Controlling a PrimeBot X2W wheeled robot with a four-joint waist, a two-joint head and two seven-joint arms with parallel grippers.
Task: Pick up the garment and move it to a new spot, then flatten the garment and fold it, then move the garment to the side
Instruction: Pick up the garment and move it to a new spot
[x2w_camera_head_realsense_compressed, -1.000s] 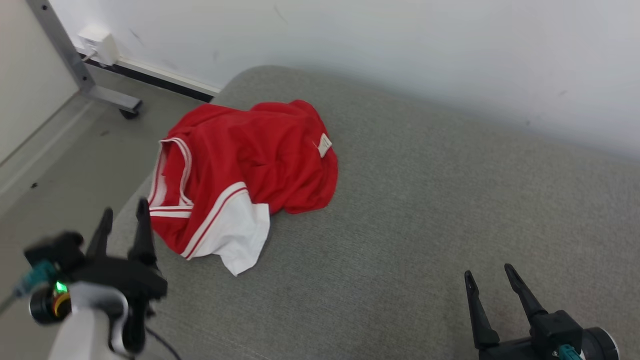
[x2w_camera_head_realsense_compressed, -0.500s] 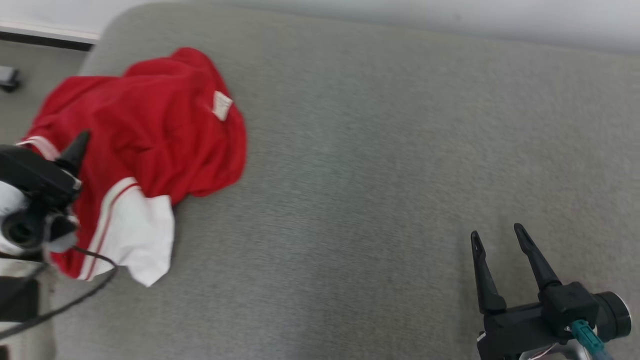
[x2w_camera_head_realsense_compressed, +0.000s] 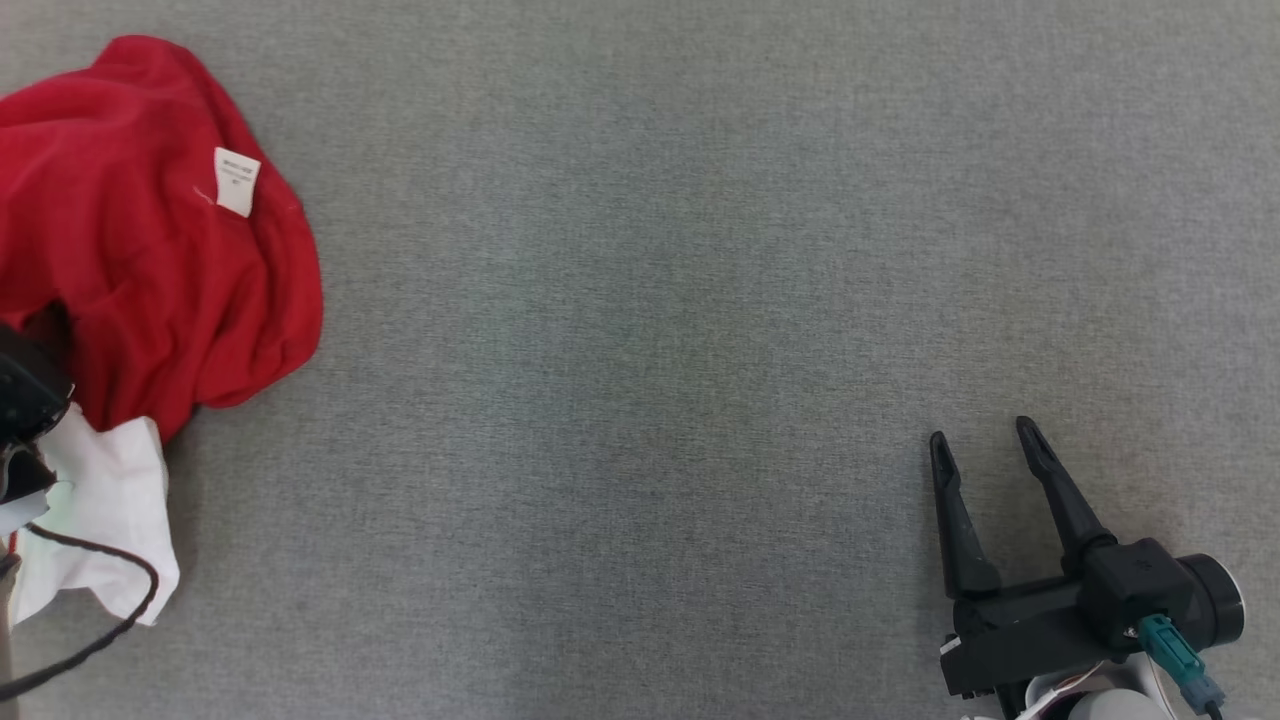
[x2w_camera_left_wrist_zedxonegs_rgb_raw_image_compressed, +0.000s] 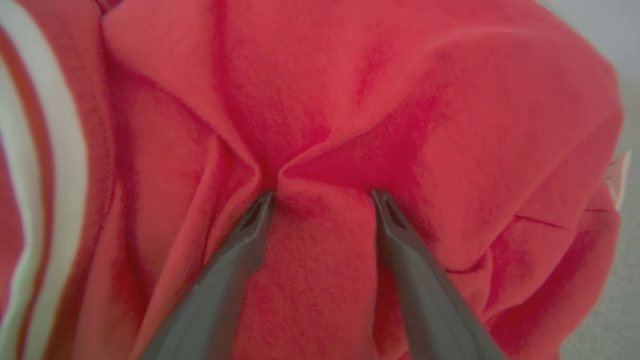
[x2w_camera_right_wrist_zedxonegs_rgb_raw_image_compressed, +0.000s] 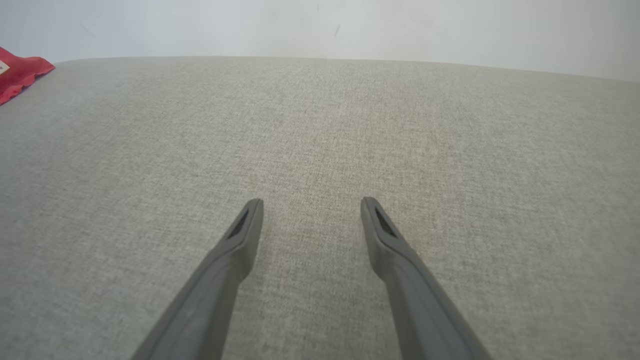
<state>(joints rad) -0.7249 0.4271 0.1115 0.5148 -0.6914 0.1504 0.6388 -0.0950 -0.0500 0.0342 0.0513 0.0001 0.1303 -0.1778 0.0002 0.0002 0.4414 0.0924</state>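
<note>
A: Caption it. Where's the garment (x2w_camera_head_realsense_compressed: 150, 250)?

B: Red garment, crumpled in a heap on the grey fabric surface (x2w_camera_head_realsense_compressed: 700, 300), far left of the head view and partly cut off by its edge. White label (x2w_camera_head_realsense_compressed: 237, 181) faces up, white panel (x2w_camera_head_realsense_compressed: 100, 520) spills toward the robot.

A: Jaws?

B: Left gripper (x2w_camera_left_wrist_zedxonegs_rgb_raw_image_compressed: 322, 194): jaws spread wide, tips pressed into the cloth w/ a raised ridge of red fabric btwn them. Nothing pinched yet. Right gripper (x2w_camera_head_realsense_compressed: 983, 433): jaws open too, empty, over bare surface, well apart from the heap.

A: So the pick-up step, not yet done. What cld go wrong?

B: Main risk, imo: jaws close on that one thin ridge only. Top layer lifts, the rest drags or slips out mid-carry.

A: And the opposite?

B: Bite too deep, several layers bunch together, and the heap travels as a wad. Harder to flatten after.

A: Anything else?

B: Black cable (x2w_camera_head_realsense_compressed: 120, 610) loops just beside the white panel; cld snag the cloth on the lift. Also the head view barely covers the grasp, so a bad pinch may go unnoticed.
</note>
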